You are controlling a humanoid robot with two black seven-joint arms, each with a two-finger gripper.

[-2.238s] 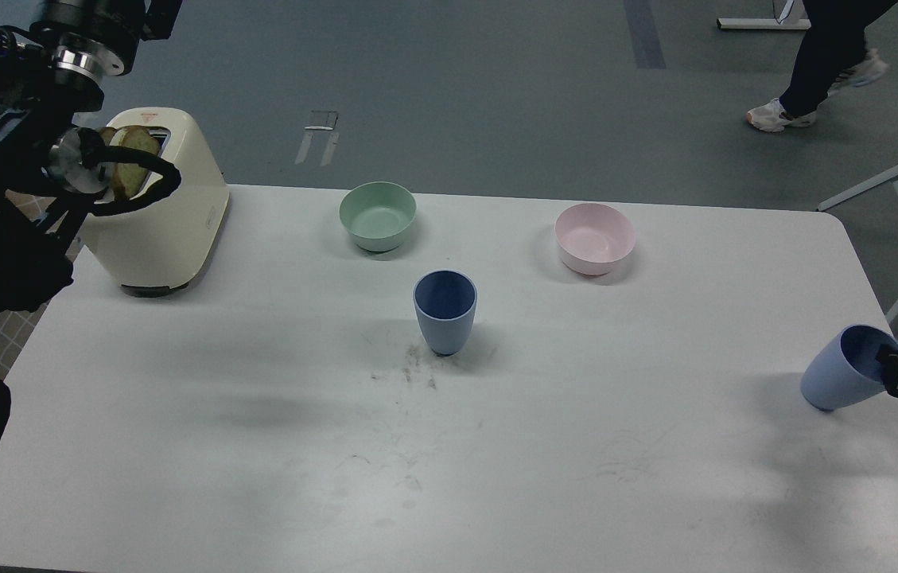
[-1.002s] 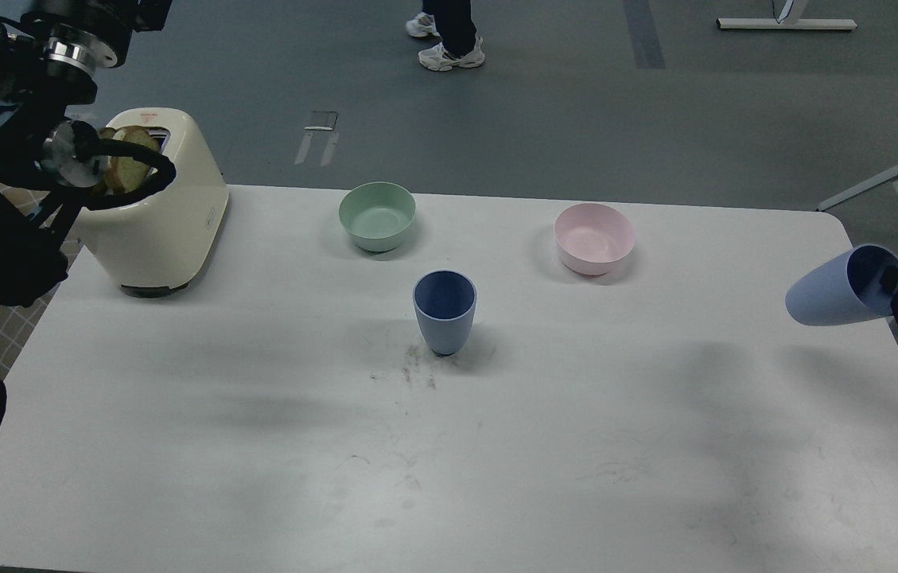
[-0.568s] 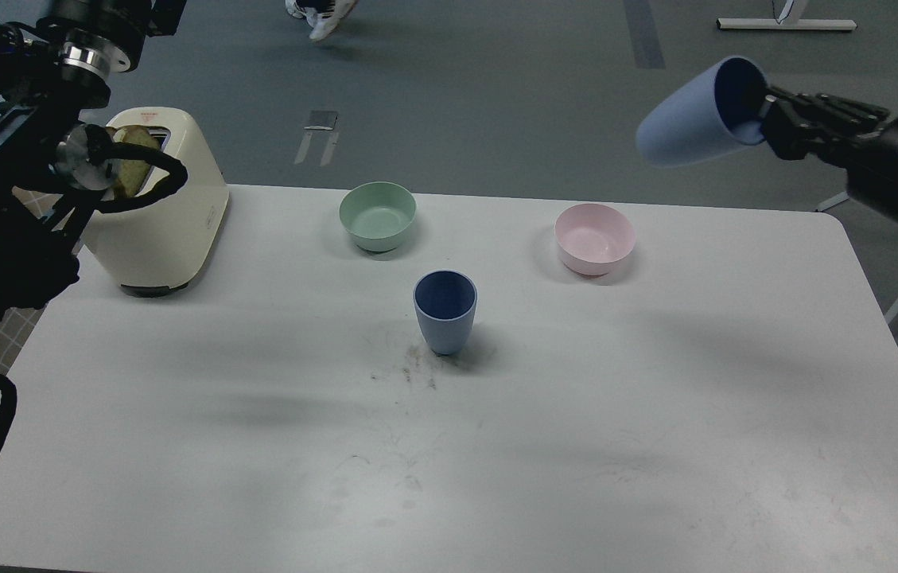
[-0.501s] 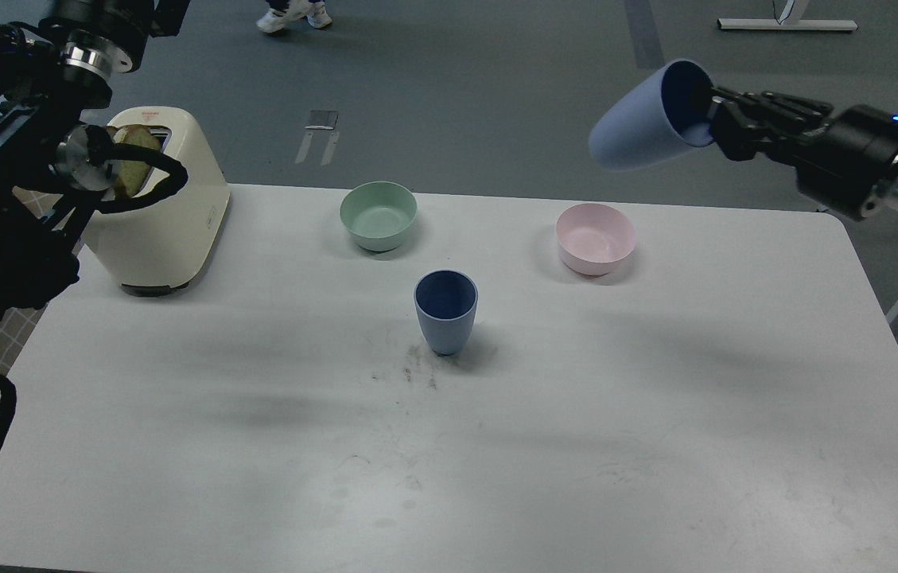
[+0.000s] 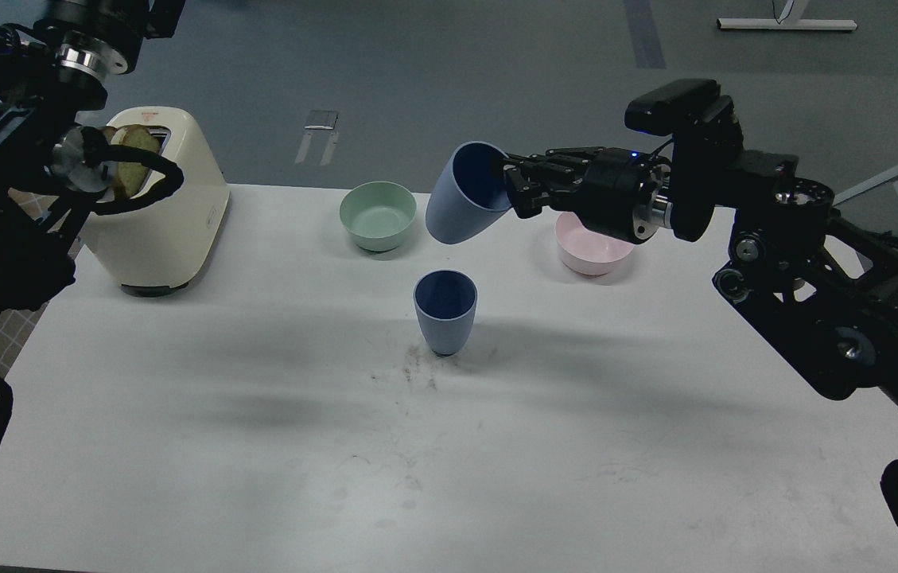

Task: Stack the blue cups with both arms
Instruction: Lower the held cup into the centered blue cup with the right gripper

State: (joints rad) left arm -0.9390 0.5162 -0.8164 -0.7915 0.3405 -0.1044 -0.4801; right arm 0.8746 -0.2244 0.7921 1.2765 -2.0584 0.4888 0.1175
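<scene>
Now the right gripper point(image 5: 514, 191) is out over the middle of the table point(image 5: 258, 446), its jaws clamped on the rim of the carried blue cup point(image 5: 464, 193). That cup hangs in the air, tilted, mouth facing up and right toward the jaws, base pointing down and left. One finger sits inside the mouth, the rest against the outer wall. Right below it, a little lower in the frame, stands the second blue cup point(image 5: 445, 311), upright on the table, mouth open, clear of the carried one. Behind, the mint-green bowl point(image 5: 378, 215) sits just left of the lifted cup, and the pink bowl point(image 5: 588, 253) peeks out under the right arm's wrist. Over at the upper left, the left arm point(image 5: 11, 183) hangs beside the cream toaster point(image 5: 166, 215) with bread in its slot; its jaws are not in view.
</scene>
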